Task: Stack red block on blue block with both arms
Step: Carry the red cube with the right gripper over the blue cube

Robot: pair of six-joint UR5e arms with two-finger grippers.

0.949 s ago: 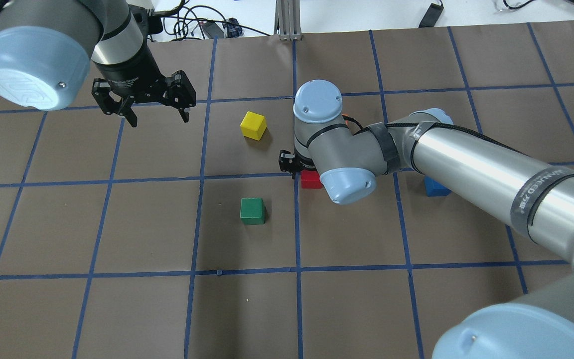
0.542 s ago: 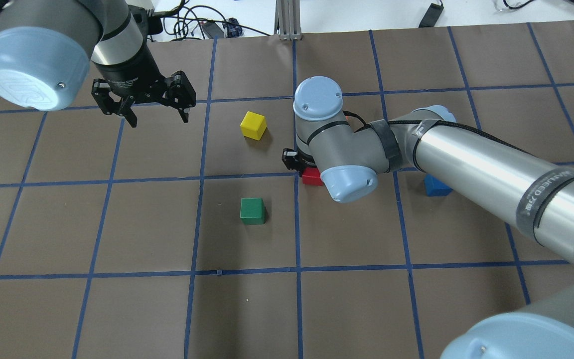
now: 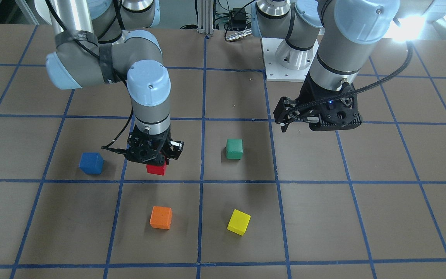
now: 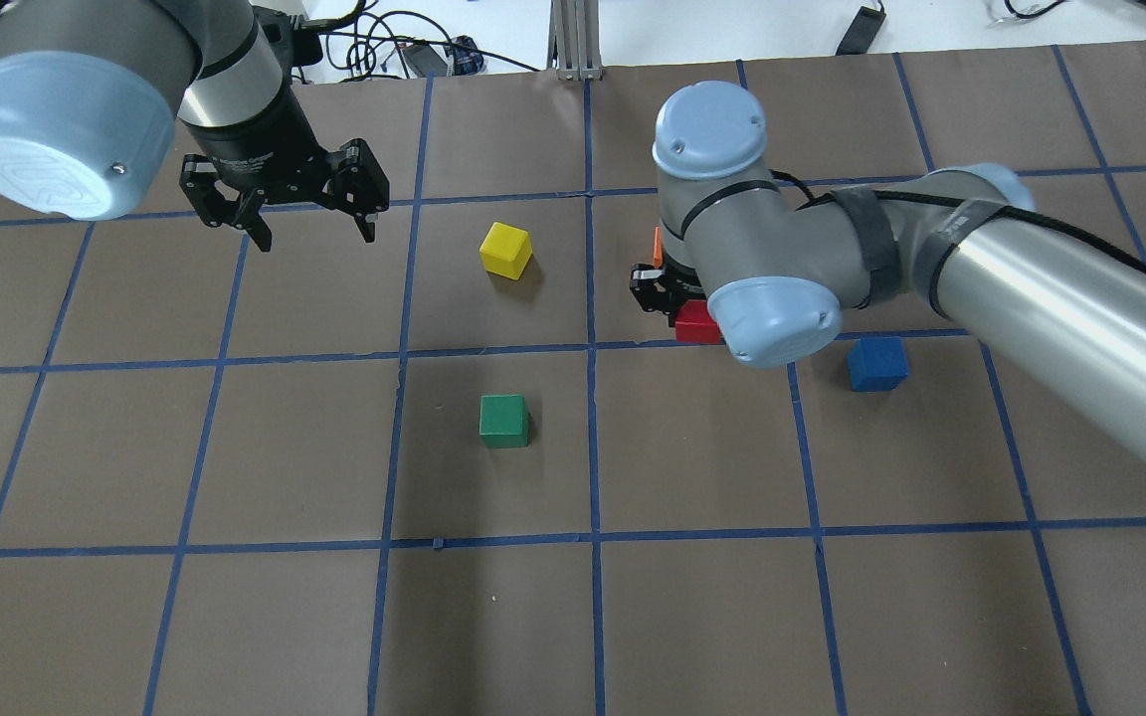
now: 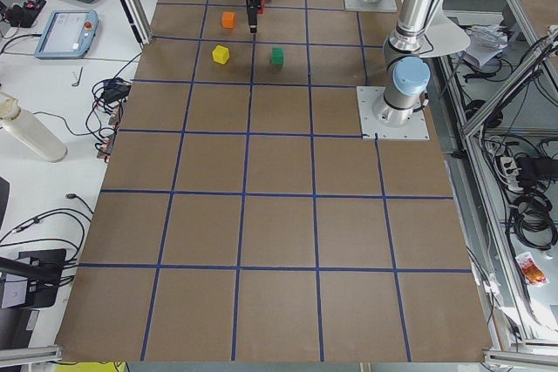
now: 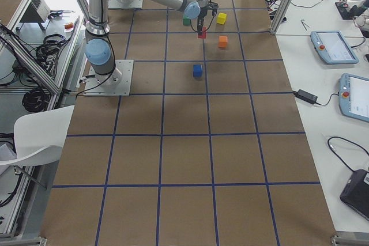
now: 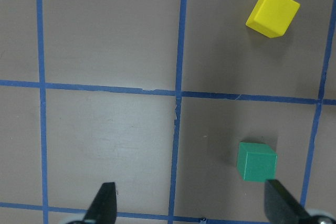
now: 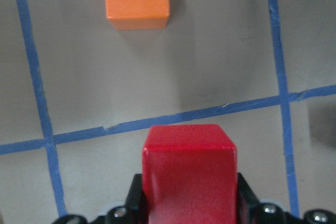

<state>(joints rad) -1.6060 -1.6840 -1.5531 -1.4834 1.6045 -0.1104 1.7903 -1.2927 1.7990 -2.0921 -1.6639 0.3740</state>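
The right fingers (image 8: 136,203) pinch the red block (image 8: 189,171) from both sides, and its top and front faces fill the lower middle of the right wrist view. In the front-facing view the block (image 3: 156,169) hangs under the black finger assembly, over a blue tape line; it looks raised off the desk (image 4: 235,617), though the gap is hard to judge. The right arm (image 4: 1031,288) reaches in over the middle of the desk, and its blue-capped wrist covers most of the fingers from overhead, where only a red corner (image 4: 695,323) shows.

The blue block (image 3: 91,162) sits flat on the desk on the robot's right of the red one, near but clearly apart from it. The red block is not yet on it.

The left fingers (image 7: 105,200) are spread wide with nothing between them and hover above the desk. The left arm (image 4: 235,80) holds them well apart from every block.

A green block (image 4: 504,421) and a tilted yellow block (image 4: 506,250) lie between the two arms. An orange block (image 3: 161,217) sits beyond the red one, on the far side from the robot. The desk is brown with a blue tape grid.
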